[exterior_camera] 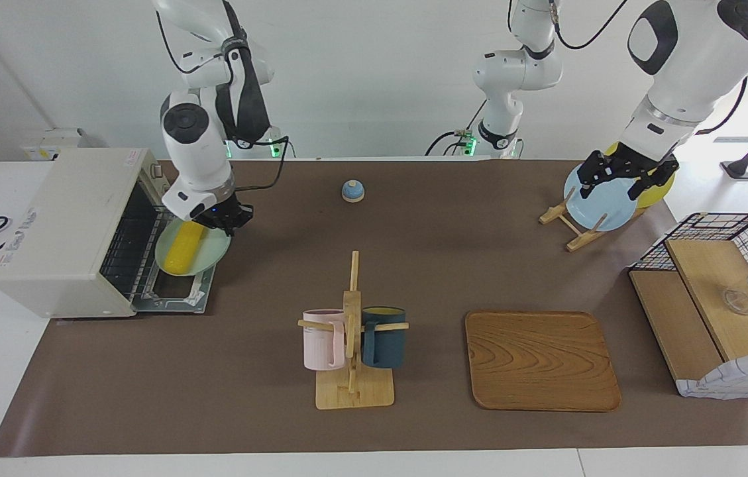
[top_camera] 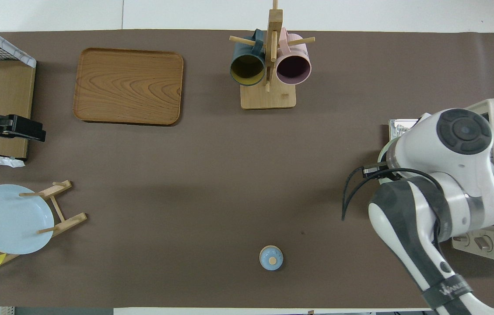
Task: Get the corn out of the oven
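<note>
Nearest the robots, the right gripper point(exterior_camera: 226, 222) sits at the robot-side edge of a pale green plate point(exterior_camera: 205, 255) that carries the corn point(exterior_camera: 183, 248); it appears to be pinching the plate's rim, though whether its fingers are truly closed cannot be told from these views. Plate and corn are over the oven's point(exterior_camera: 62, 228) lowered door point(exterior_camera: 178, 291), just in front of the wire rack point(exterior_camera: 125, 248), so the corn looks mostly drawn out of the cavity. In the overhead view the right arm hides both plate and corn.

To do this step well, the pull should probably run straight away from the oven mouth with the plate kept level, since the cob lies loose and could roll off a tilted plate. It should clear the door's outer edge before lowering to the brown mat point(exterior_camera: 413, 252).

Toward the other end of the table, the left gripper point(exterior_camera: 620, 177) waits high over the wooden crate beside the blue plate's rack, fingers apparently spread
</note>
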Robot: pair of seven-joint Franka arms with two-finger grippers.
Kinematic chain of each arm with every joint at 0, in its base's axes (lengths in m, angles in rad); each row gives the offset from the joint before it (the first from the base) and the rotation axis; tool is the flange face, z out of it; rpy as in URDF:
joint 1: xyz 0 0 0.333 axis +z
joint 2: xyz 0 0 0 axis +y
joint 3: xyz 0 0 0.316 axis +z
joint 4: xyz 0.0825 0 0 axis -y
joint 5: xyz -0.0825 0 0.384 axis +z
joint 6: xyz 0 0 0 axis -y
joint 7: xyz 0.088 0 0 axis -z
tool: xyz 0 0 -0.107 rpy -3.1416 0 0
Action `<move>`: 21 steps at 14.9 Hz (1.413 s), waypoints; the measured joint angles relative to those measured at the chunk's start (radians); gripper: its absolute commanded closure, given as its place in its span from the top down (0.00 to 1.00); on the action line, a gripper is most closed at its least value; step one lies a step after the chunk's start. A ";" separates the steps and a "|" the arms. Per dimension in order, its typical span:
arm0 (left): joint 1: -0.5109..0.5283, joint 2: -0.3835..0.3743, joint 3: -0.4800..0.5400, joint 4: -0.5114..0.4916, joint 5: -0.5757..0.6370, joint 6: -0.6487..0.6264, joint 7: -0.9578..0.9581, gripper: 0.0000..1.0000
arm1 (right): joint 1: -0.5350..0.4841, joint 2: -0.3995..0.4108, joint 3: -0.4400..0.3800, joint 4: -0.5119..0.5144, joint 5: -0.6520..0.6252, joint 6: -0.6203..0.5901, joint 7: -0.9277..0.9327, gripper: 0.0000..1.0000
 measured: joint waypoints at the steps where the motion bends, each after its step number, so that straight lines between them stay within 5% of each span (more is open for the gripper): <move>1: -0.001 0.001 -0.001 -0.003 0.000 0.006 0.010 1.00 | 0.049 0.023 0.002 0.034 -0.005 -0.019 0.064 0.00; 5: -0.007 0.006 -0.002 -0.007 0.000 0.011 0.027 1.00 | 0.235 0.138 0.004 0.213 -0.015 -0.082 0.240 0.00; 10: -0.009 0.011 0.000 -0.021 0.000 0.032 0.070 1.00 | 0.456 0.400 0.006 0.511 -0.016 -0.168 0.552 0.00; 16: -0.007 0.021 0.009 -0.050 0.000 0.072 0.138 1.00 | 0.494 0.507 0.006 0.505 0.021 0.009 0.621 0.00; 19: -0.007 0.029 0.008 -0.054 0.000 0.083 0.143 1.00 | 0.488 0.507 0.005 0.480 0.066 0.061 0.636 0.25; 21: -0.008 0.030 0.008 -0.054 0.000 0.085 0.155 1.00 | 0.487 0.506 0.004 0.480 0.069 0.079 0.653 0.63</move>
